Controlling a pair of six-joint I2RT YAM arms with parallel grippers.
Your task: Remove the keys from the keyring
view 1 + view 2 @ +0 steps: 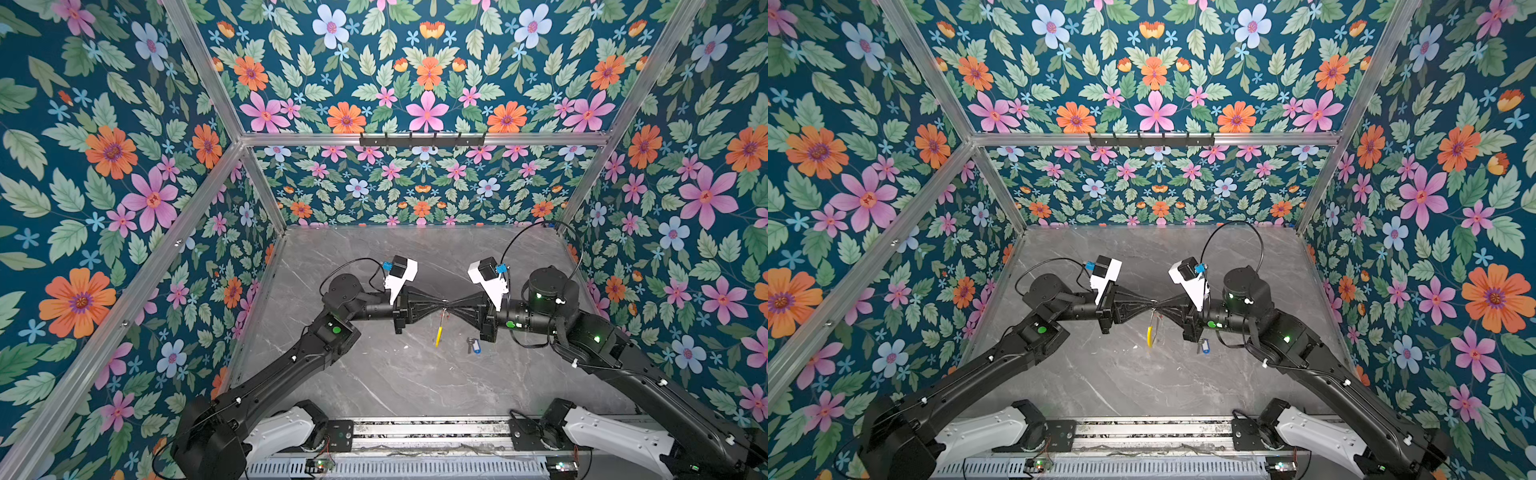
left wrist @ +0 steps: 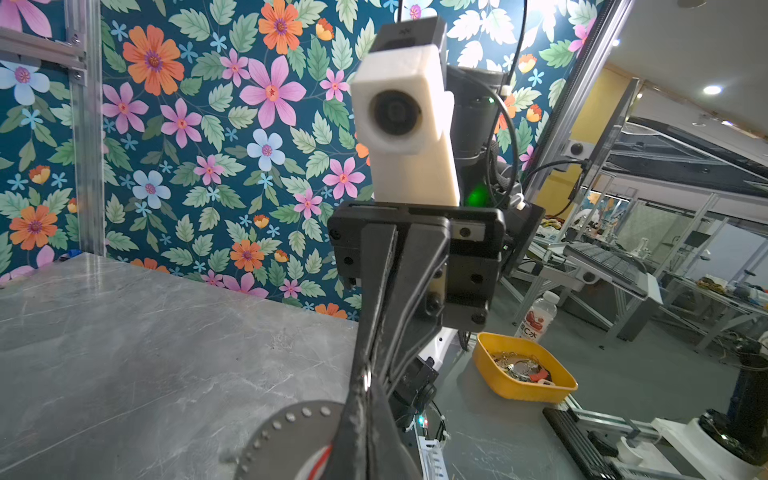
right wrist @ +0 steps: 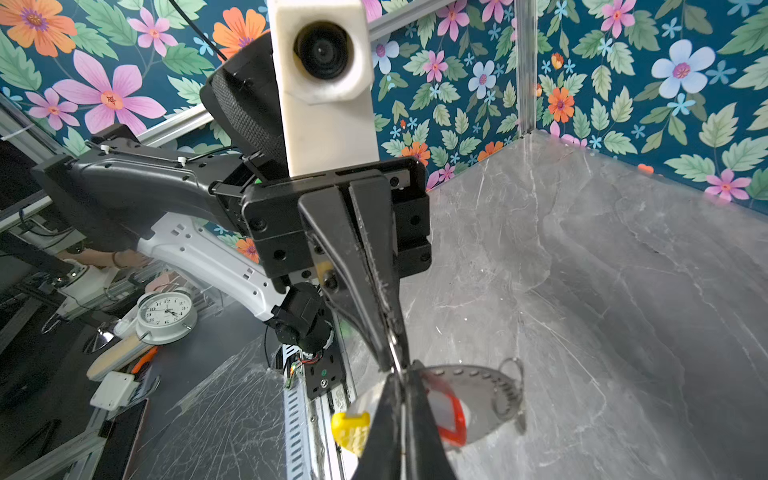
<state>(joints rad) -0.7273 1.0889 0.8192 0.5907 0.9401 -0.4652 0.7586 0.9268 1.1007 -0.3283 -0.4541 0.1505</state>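
Left tool (image 1: 439, 303) is pressed together, its tips pinching a small silver split ring (image 3: 392, 353) at the top edge of the keyring (image 3: 484, 395). Right tool (image 1: 453, 302) meets it tip to tip from the opposite side with jaws nearly together; cannot tell whether it grips anything. Keyring hangs edge-on below the two tips in both top views, with the yellow segment (image 1: 437, 336) at its lower end and the red key tag (image 3: 451, 415) against its face. Blue-tagged key (image 1: 474, 346) lies flat on the tabletop (image 1: 374, 374), apart from the keyring, near the right arm.
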